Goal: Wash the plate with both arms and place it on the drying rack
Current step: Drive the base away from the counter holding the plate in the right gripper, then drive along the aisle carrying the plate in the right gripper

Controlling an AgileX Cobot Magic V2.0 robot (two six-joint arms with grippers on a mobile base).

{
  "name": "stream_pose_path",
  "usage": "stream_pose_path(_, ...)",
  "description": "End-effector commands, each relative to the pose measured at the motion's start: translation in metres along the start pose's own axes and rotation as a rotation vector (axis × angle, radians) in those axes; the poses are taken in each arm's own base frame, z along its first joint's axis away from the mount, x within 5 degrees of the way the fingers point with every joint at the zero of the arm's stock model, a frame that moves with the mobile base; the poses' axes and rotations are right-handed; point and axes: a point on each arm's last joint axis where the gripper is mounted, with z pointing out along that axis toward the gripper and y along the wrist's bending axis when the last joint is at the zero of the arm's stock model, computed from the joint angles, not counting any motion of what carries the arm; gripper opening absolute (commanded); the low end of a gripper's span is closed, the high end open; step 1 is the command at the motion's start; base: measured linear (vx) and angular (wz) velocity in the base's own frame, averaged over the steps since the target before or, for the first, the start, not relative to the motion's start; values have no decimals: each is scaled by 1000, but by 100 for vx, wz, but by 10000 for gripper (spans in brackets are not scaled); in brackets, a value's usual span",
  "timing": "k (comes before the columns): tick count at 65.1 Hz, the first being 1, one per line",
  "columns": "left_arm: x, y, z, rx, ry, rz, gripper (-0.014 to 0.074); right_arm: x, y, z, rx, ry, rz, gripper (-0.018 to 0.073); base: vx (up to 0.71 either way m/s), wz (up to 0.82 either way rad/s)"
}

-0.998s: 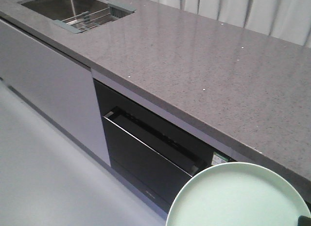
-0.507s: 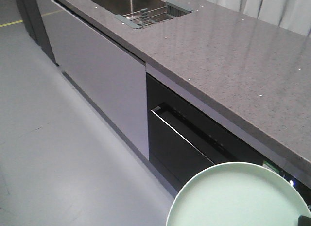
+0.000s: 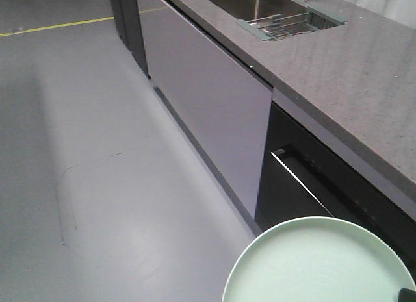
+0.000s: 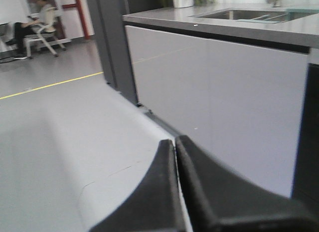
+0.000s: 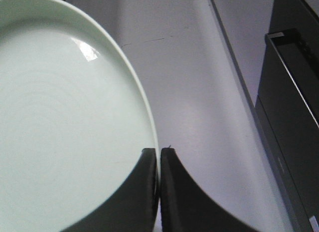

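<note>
The pale mint-green plate [image 3: 318, 266] fills the lower right of the front view and the left of the right wrist view [image 5: 65, 117]. My right gripper [image 5: 159, 151] is shut on the plate's rim and holds it above the floor. A bit of that gripper [image 3: 407, 294] shows at the plate's right edge. My left gripper [image 4: 175, 140] is shut and empty, pointing along the floor toward the cabinets. The drying rack [image 3: 286, 26] lies across the sink [image 3: 244, 3] at the far top right; it also shows in the left wrist view [image 4: 274, 16].
A long grey counter [image 3: 364, 75] runs along the right over pale cabinet fronts [image 3: 208, 94] and a black dishwasher [image 3: 312, 191] with its door shut. A yellow line [image 3: 58, 26] crosses the grey floor. A seated person [image 4: 37, 20] is far off to the left.
The view has swung left and back: the counter, sink and rack slid to the right and more floor shows. The plate stays in the same spot in the front view, still gripped.
</note>
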Motion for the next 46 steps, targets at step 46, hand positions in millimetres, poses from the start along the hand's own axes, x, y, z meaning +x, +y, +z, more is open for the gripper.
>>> stream_pose_path(46, -16, -1, -4, 3, -112, -8, -6, -11, 1, -3, 2, -75, 13, -4, 8, 42)
